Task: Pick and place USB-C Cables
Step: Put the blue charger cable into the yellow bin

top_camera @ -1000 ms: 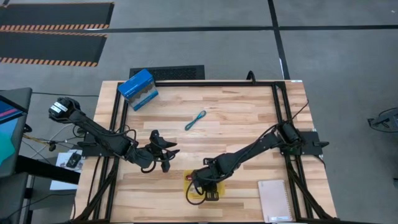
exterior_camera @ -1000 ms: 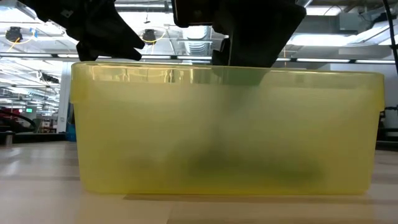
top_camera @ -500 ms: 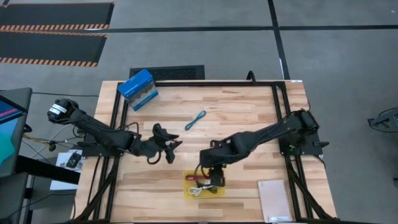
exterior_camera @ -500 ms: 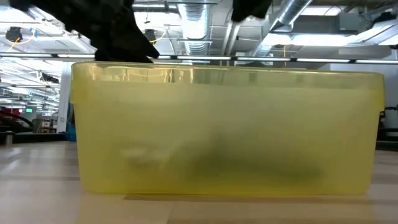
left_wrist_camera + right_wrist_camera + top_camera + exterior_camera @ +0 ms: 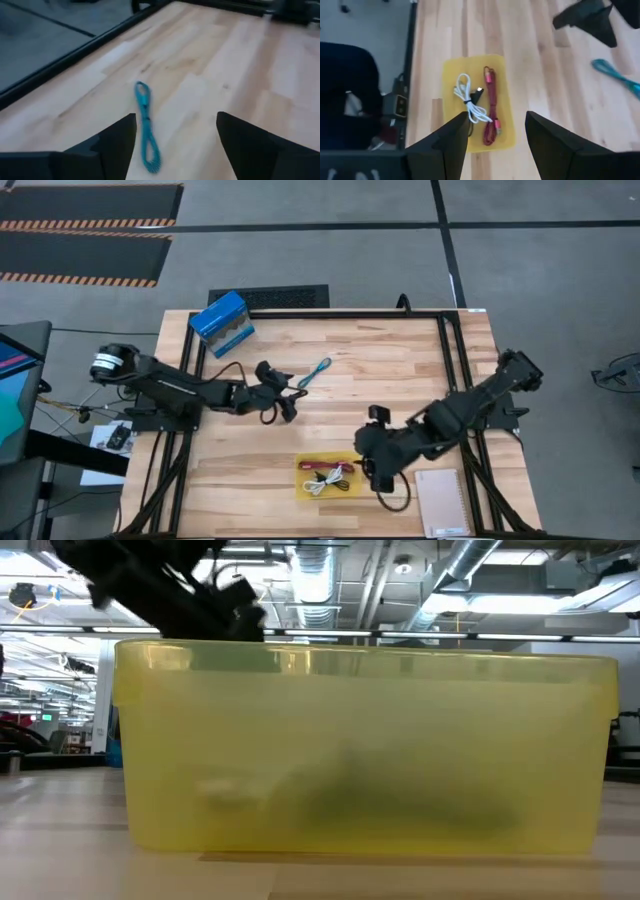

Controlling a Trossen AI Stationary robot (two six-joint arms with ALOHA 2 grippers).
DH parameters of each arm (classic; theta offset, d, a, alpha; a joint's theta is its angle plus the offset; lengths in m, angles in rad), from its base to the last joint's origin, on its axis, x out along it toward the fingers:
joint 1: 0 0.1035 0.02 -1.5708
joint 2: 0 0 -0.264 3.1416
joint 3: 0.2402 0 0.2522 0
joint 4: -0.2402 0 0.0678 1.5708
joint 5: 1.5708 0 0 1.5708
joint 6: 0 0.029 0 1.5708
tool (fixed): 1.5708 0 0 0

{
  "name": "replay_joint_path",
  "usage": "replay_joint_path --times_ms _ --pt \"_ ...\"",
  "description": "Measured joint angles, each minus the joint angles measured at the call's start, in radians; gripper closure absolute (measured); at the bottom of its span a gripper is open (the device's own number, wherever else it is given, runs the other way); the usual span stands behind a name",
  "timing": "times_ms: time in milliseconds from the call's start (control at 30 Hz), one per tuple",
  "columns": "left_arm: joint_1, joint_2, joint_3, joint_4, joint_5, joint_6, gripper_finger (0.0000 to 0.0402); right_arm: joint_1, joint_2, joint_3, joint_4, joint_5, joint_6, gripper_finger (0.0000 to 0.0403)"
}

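While the left hand (image 5: 284,392) hovers open over the wooden desk (image 5: 400,370), its fingers spread on either side of the teal-blue cable (image 5: 147,127) lying just ahead, the right hand (image 5: 378,472) hangs open and empty beside the yellow tray (image 5: 304,490) near the desk's front edge. White cable (image 5: 470,98) and red cable (image 5: 491,106) lie side by side inside the tray. A blue box (image 5: 221,323) sits at the far left corner, a white notepad (image 5: 443,502) at front right.

low view: cables blurred behind tray wall (image 5: 360,740) | left wrist: teal cable (image 5: 146,125) blurred
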Motion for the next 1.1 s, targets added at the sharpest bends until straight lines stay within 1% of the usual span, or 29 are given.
replay_joint_path --times_ms 100,200,400,500,733,867,967,1033,1100 --pt "0.047 0.071 0.0 0.049 -0.029 -0.009 0.0133 0.042 0.007 -0.001 -0.024 0.083 0.031 0.0186" --pt "0.099 0.139 0.0 0.089 -0.032 -0.014 0.0138 0.067 0.014 -0.002 -0.04 0.125 0.064 0.0186" --pt "0.186 0.277 0.005 0.182 0.059 -0.016 0.0147 0.076 0.028 -0.039 -0.026 0.161 0.093 0.0185" --pt "0.202 0.339 0.022 0.188 0.063 -0.018 0.0147 0.067 0.038 -0.045 -0.013 0.172 0.102 0.0184" --pt "0.202 0.455 0.049 0.211 0.064 -0.035 0.0148 0.051 0.072 -0.048 -0.016 0.184 0.112 0.0184" --pt "0.202 0.498 0.054 0.215 0.073 -0.083 0.0152 0.042 0.081 -0.049 -0.01 0.178 0.116 0.0184" --pt "0.201 0.501 0.056 0.2 0.084 -0.113 0.0179 0.041 0.08 -0.049 -0.001 0.179 0.127 0.0184" --pt "0.197 0.502 0.056 0.202 0.097 -0.116 0.0214 0.041 0.08 -0.049 0.001 0.178 0.13 0.0184" --pt "0.191 0.501 0.056 0.208 0.109 -0.116 0.026 0.041 0.08 -0.049 0.009 0.178 0.13 0.0184"
